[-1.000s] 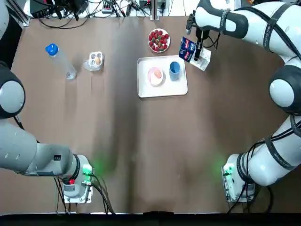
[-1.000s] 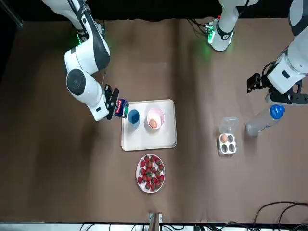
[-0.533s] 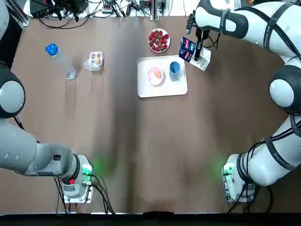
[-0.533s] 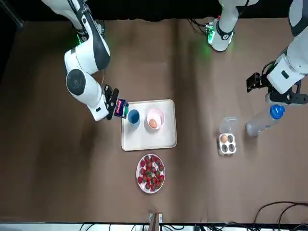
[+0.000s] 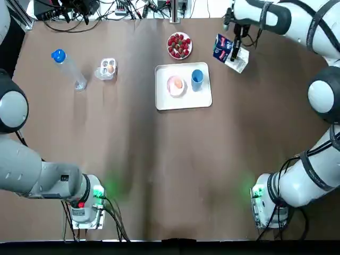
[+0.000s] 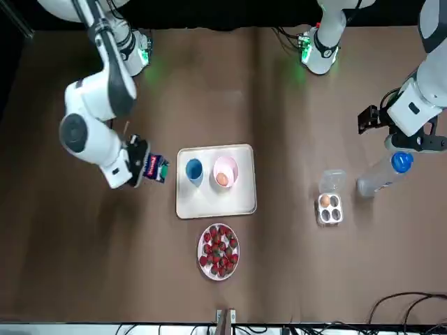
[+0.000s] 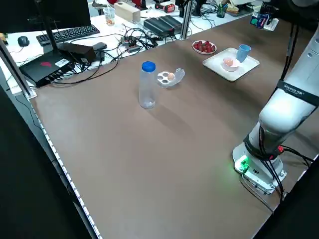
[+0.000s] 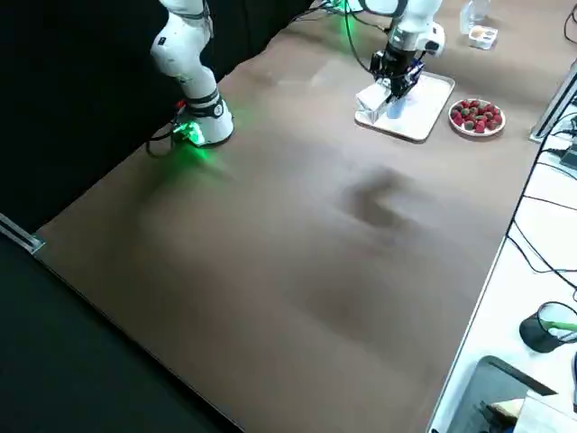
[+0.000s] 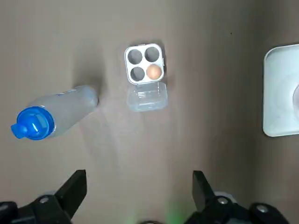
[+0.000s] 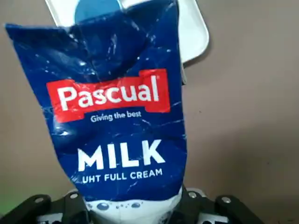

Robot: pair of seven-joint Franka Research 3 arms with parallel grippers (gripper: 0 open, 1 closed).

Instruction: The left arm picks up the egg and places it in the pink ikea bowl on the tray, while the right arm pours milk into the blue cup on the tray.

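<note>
Right end effector [image 5: 234, 48] is gripping the milk carton [image 10: 119, 116] and holding it above the worktop [image 5: 159, 170], just off the far right corner of the tray [image 5: 183, 102]. It is not hanging over the blue cup [image 5: 197, 77]. The cup is standing upright on the tray's right half, and its inside is reading blue from overhead. No milk is showing, though the level cannot be told for sure. An egg [image 5: 178, 83] is sitting in the pink bowl [image 5: 171, 88] beside the cup, so the egg half is looking finished. Left end effector [image 9: 138, 179] is hovering empty with fingers spread wide, high over the far left, looking down on the egg box [image 9: 145, 63] and water bottle [image 9: 51, 116]. One egg is remaining in that box. Judging from this, only the pour is remaining in doubt.
</note>
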